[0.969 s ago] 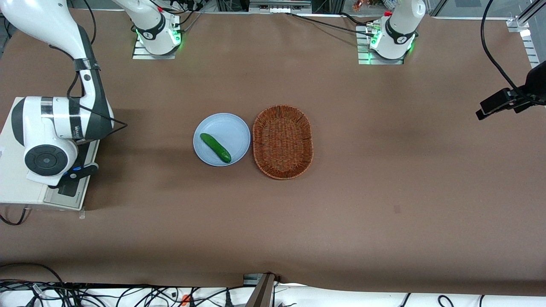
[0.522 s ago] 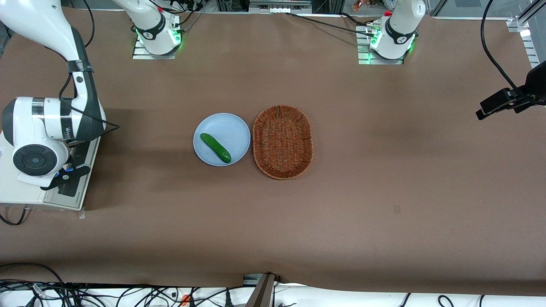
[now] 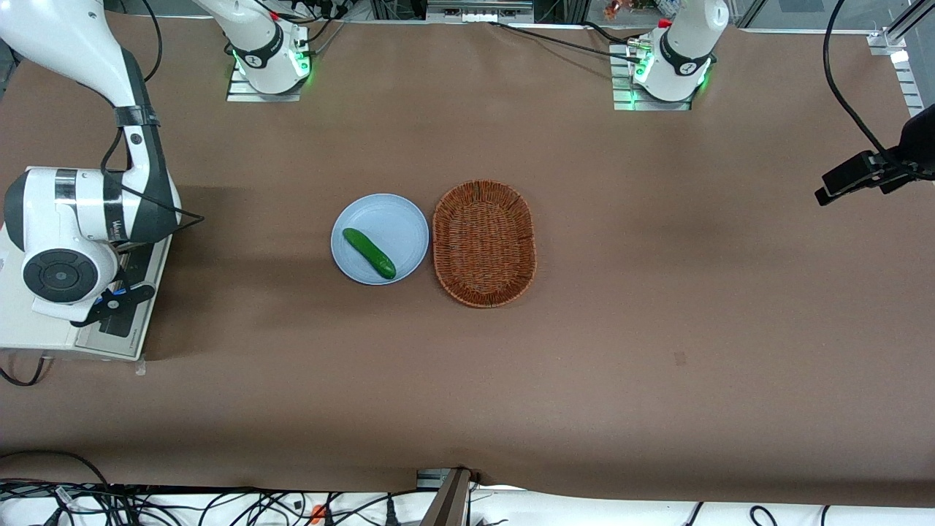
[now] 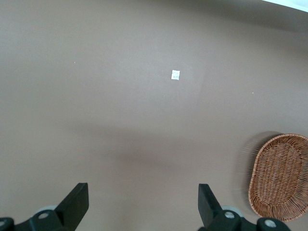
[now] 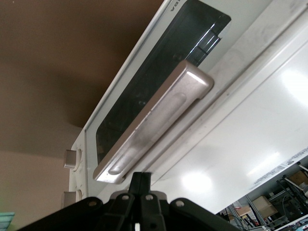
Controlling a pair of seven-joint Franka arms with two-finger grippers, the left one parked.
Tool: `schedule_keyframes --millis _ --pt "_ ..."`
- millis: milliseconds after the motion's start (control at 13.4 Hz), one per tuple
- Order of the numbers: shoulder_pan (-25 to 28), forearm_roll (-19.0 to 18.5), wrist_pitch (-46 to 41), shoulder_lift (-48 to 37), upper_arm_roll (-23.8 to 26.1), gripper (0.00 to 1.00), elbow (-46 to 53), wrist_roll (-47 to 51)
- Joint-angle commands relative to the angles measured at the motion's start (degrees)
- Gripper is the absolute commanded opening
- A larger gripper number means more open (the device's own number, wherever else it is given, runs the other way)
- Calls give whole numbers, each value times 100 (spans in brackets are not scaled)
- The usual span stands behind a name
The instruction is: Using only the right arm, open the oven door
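Since a second ago the right arm (image 3: 88,212) has slid farther over the oven (image 3: 14,321), at its own end of the table. From the front, its wrist hides most of the oven. The wrist camera shows the door (image 5: 144,91), flat against the oven, with the gripper (image 5: 142,179) just at the handle (image 5: 154,120), fingers pressed together on nothing. Two knobs (image 5: 70,159) sit beside the door. Plate (image 3: 398,219), cucumber (image 3: 369,253) and basket (image 3: 483,242) lie well apart from the oven.
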Motion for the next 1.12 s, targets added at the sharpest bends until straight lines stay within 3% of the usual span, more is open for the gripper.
schedule_keyframes --millis 0,1043 --pt "-43 -64 141 66 39 0 -71 -46" --pt "-87 120 528 364 39 0 -53 24"
